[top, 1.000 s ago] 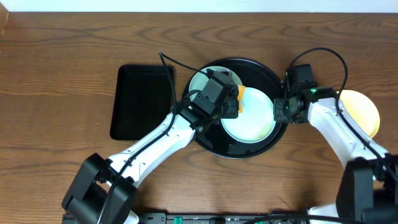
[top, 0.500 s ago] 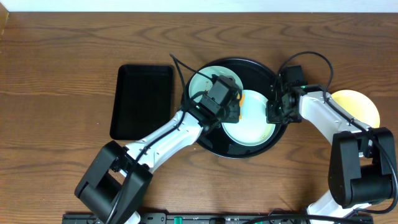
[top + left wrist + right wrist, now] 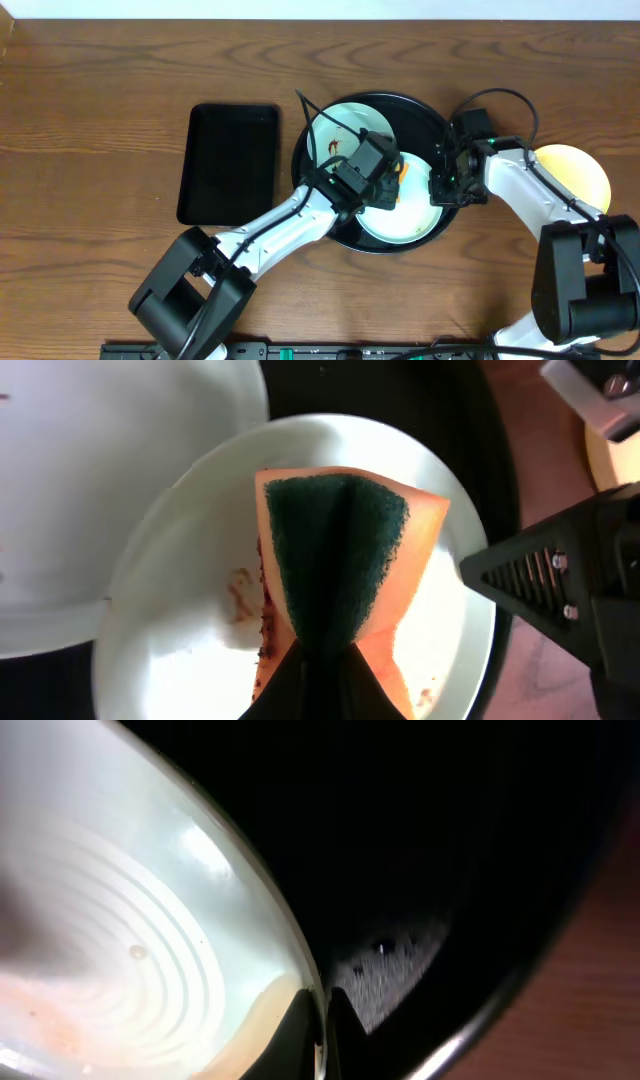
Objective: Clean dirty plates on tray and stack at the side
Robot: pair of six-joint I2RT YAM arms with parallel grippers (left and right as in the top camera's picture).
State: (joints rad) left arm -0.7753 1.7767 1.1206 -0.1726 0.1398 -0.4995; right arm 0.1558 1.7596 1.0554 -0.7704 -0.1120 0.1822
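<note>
The round black tray (image 3: 425, 112) holds two mint plates. The near one (image 3: 412, 222) lies under my left gripper (image 3: 388, 180), which is shut on an orange sponge with its green scouring face (image 3: 335, 550) turned up and its orange side pressed on this plate (image 3: 170, 610). Brown smears sit beside the sponge. The far mint plate (image 3: 330, 130) shows brown streaks and overlaps it (image 3: 120, 480). My right gripper (image 3: 438, 185) is shut on the near plate's right rim (image 3: 300, 970). The yellow plate (image 3: 580, 175) lies on the table right of the tray.
A rectangular black tray (image 3: 230, 160) lies empty left of the round tray. My right arm crosses over the yellow plate. The table's wood surface (image 3: 120, 70) surrounds everything.
My left gripper has slid the sponge rightward and toward the front across the near plate. The far plate's streaks are more exposed. My right gripper came in to the plate's rim and stays there.
</note>
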